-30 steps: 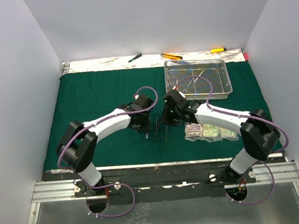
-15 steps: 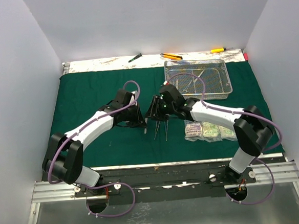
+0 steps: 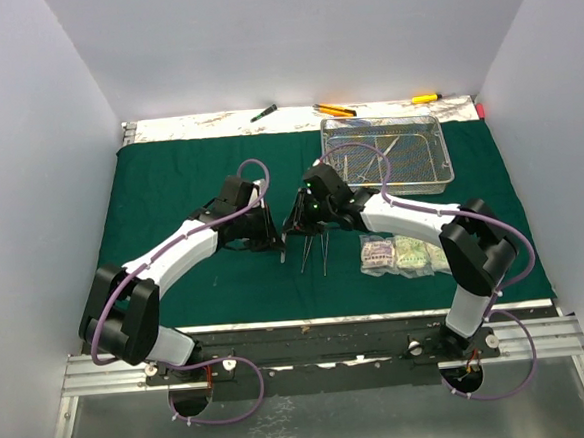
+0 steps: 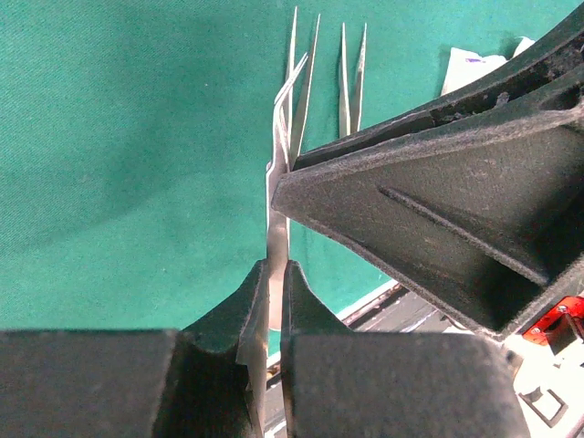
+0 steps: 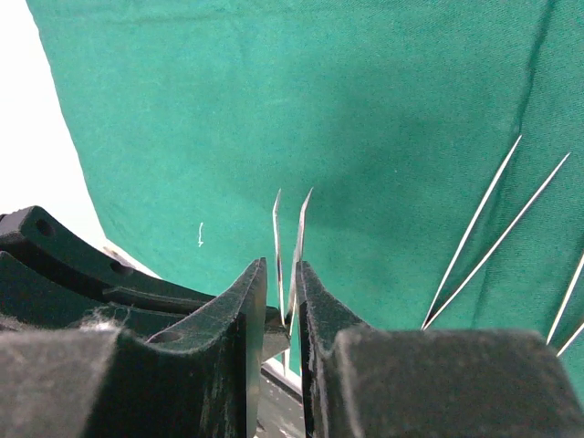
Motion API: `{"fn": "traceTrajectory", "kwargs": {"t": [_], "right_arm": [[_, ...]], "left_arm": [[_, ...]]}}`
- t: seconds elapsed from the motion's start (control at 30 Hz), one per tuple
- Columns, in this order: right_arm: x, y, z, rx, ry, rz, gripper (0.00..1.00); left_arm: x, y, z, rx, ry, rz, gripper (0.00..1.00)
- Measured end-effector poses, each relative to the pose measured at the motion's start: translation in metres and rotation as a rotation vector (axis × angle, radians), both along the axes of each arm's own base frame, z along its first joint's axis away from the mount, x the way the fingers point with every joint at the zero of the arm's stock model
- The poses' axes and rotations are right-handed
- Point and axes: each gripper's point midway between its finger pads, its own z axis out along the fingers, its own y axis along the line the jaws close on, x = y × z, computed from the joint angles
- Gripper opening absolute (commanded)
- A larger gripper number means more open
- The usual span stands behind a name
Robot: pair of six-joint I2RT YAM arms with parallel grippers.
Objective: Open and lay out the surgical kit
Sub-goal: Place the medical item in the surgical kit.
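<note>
The dark green cloth (image 3: 171, 202) lies spread flat. The wire-mesh tray (image 3: 438, 151) stands at the back right with steel instruments in it. Three clear packets (image 3: 405, 255) lie at the front right. Two tweezers (image 3: 315, 254) lie on the cloth mid-table and also show in the left wrist view (image 4: 352, 78). My left gripper (image 3: 275, 238) (image 4: 276, 274) is shut on the joined end of a third pair of tweezers (image 4: 290, 100), held above the cloth. My right gripper (image 3: 298, 219) (image 5: 280, 269) straddles the same tweezers (image 5: 290, 228), its jaws a narrow gap apart, not squeezing the prongs.
A green-handled screwdriver (image 3: 263, 112), an orange one (image 3: 334, 109) and a yellow one (image 3: 425, 97) lie on the bare strip behind the cloth. White walls enclose the table on three sides. The two arms meet at mid-table.
The right gripper has moved back and left from above the laid tweezers. The left gripper has risen a little. Little has moved in the last half second.
</note>
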Motion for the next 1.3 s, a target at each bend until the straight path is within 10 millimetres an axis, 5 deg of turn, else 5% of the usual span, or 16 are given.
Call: {"fn": "traceTrajectory", "kwargs": {"t": [0.43,0.67,0.87,0.93,1.3], "right_arm": [[-0.005,-0.005,-0.009,-0.038,0.037,0.001,0.27],[-0.005,0.000,-0.007,-0.018,0.040,0.008,0.01],[-0.003,0.002,-0.007,-0.035,0.049,0.017,0.01],[0.002,0.005,-0.010,-0.068,0.046,0.016,0.01],[0.003,0.005,-0.064,-0.439,0.021,0.000,0.01]], "left_arm": [[-0.002,0.001,0.004,-0.009,-0.014,0.001,0.00],[-0.001,0.000,0.004,-0.012,-0.014,0.006,0.00],[0.000,0.002,0.002,-0.004,-0.021,0.018,0.41],[0.002,0.007,-0.001,0.021,-0.025,0.039,0.48],[-0.006,0.034,-0.033,0.154,0.011,0.111,0.44]]}}
